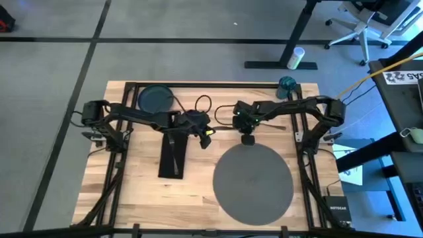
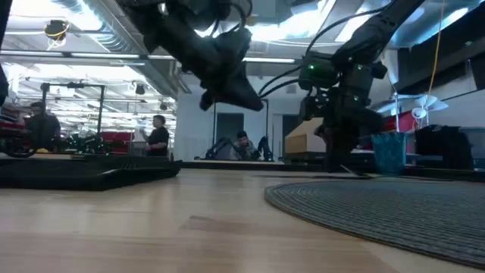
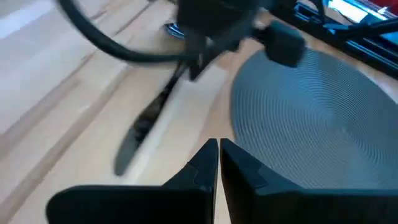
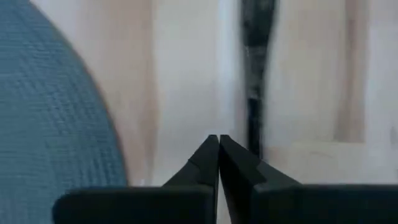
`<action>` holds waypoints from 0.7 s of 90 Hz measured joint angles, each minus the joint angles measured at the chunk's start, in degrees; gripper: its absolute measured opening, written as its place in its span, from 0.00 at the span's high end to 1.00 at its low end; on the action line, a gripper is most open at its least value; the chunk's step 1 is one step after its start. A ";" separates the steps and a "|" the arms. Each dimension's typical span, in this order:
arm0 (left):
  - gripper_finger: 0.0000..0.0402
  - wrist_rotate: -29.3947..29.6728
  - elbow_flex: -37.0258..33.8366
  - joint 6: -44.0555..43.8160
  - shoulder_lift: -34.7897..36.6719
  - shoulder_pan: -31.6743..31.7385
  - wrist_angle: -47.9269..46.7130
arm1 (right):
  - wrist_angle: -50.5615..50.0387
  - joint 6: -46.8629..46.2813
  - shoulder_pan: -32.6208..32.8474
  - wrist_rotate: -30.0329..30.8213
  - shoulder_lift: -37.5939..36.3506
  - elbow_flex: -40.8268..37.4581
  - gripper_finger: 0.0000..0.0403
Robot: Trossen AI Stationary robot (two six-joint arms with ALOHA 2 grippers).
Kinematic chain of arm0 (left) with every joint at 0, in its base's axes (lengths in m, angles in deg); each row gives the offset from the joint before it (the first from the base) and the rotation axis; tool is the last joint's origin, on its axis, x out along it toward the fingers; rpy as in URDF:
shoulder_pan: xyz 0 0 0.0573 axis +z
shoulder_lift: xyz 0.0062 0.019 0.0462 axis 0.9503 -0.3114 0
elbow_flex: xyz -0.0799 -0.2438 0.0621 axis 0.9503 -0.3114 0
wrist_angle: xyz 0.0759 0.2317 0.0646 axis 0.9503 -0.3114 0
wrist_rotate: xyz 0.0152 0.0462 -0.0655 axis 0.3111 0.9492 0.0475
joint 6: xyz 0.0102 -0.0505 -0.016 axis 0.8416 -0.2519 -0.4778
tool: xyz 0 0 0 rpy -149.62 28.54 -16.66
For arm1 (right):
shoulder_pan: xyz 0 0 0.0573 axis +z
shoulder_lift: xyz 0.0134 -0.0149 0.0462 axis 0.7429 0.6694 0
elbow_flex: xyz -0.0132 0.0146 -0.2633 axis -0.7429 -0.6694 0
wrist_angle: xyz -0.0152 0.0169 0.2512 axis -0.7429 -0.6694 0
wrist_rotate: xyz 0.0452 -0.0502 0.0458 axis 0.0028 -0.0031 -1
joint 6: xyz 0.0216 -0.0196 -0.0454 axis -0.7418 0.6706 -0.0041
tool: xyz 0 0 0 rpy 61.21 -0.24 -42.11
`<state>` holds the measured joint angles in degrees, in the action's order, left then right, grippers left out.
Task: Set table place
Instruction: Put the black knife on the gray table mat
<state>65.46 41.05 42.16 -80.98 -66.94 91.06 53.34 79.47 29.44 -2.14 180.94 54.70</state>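
The round grey placemat (image 1: 254, 178) lies on the table (image 1: 132, 198) at the near right. Along the far edge stand the dark plate (image 1: 155, 98) and the teal cup (image 1: 287, 86). The black napkin (image 1: 173, 153) lies left of centre. A dark utensil (image 3: 149, 121) lies flat on the wood beside the placemat (image 3: 317, 118). My right gripper (image 4: 218, 144) is shut and low over the table at the placemat's far edge, with the utensil (image 4: 255, 81) running past its fingertips. My left gripper (image 3: 218, 152) is shut on nothing and hangs above the table by the napkin's far end. My right gripper points down, with its shut fingers (image 4: 239, 163) standing at one end of the utensil (image 4: 252, 140), which lies flat on the wood just beside them. I cannot tell whether the fingers touch it.
Black metal rails (image 1: 211, 84) edge the table, and both arms reach in over its far half. Bare wood (image 1: 139, 198) lies near the front left. Beyond the table are people (image 2: 158, 136), desks and an office chair (image 1: 363, 26).
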 joint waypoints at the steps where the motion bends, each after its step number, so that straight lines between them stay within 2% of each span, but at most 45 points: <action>1: 1.00 -0.01 -0.04 -0.01 -0.12 -0.01 -0.06 | 0.00 -0.01 0.09 0.65 -0.01 0.00 1.00; 9: 1.00 0.08 -0.18 -0.37 -1.21 -0.10 -1.38 | -0.57 -0.06 0.65 5.09 -0.03 0.07 0.99; 29: 1.00 0.28 -0.14 -0.43 -2.27 -0.44 -0.99 | -2.62 0.95 0.52 7.48 -0.10 0.09 0.87; 47: 1.00 0.27 -0.14 -0.25 -2.27 -0.44 -0.86 | -3.36 3.98 -0.05 7.95 -0.12 0.15 0.76; 63: 1.00 0.27 -0.14 -0.25 -2.43 -0.44 -0.90 | -3.53 4.52 -3.04 3.88 1.95 0.13 0.76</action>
<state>65.73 40.91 41.90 -83.40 -67.39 90.17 49.81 84.00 26.41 1.74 182.88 54.83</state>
